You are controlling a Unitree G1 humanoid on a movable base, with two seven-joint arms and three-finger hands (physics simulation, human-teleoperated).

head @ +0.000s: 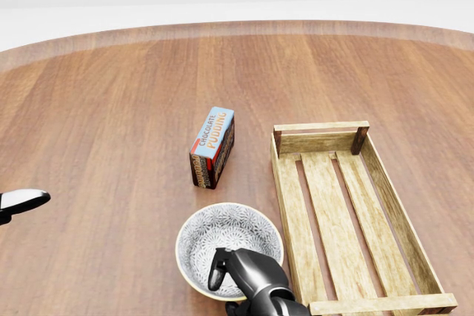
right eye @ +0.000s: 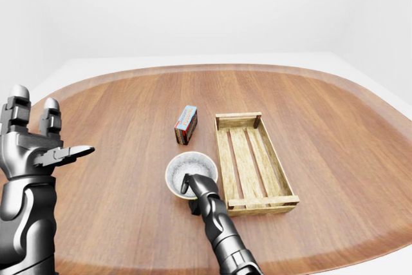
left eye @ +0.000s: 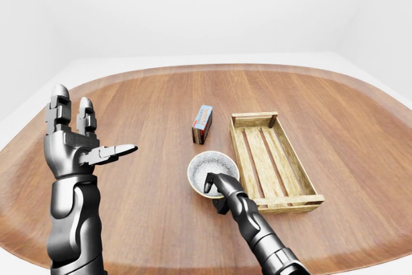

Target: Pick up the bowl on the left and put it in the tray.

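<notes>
A patterned grey-white bowl stands on the wooden table, just left of the slatted wooden tray. My right hand reaches up from the bottom of the head view. One finger hooks over the bowl's near rim into the inside and the thumb presses the outside wall below it, so the hand is shut on the rim. The bowl looks level and still seems to rest on the table. My left hand is raised at the left of the left-eye view, fingers spread and open, holding nothing, well apart from the bowl.
A chocolate pudding box stands upright just above the bowl and left of the tray's far corner. The round wooden table stretches wide on all sides. The tray's inside holds nothing.
</notes>
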